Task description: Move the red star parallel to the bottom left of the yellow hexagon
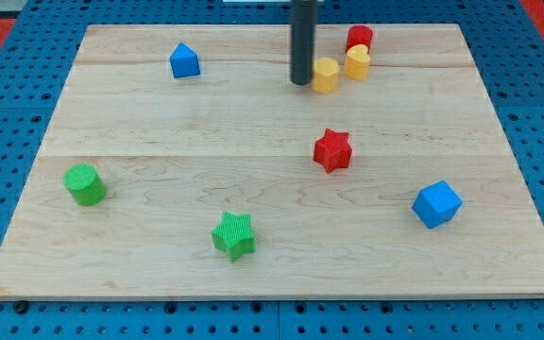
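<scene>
The red star point(332, 150) lies right of the board's middle. The yellow hexagon point(325, 75) sits near the view's top, right of centre. My tip point(301, 81) stands just left of the yellow hexagon, close to or touching it, and well above the red star. A second yellow block point(357, 62) sits just right of the hexagon, with a red cylinder point(359, 39) behind it.
A blue triangular block point(185, 61) is at the top left. A green cylinder point(84, 184) is at the left. A green star point(233, 235) is at the bottom centre. A blue cube point(437, 204) is at the right. The wooden board point(159, 123) lies on blue pegboard.
</scene>
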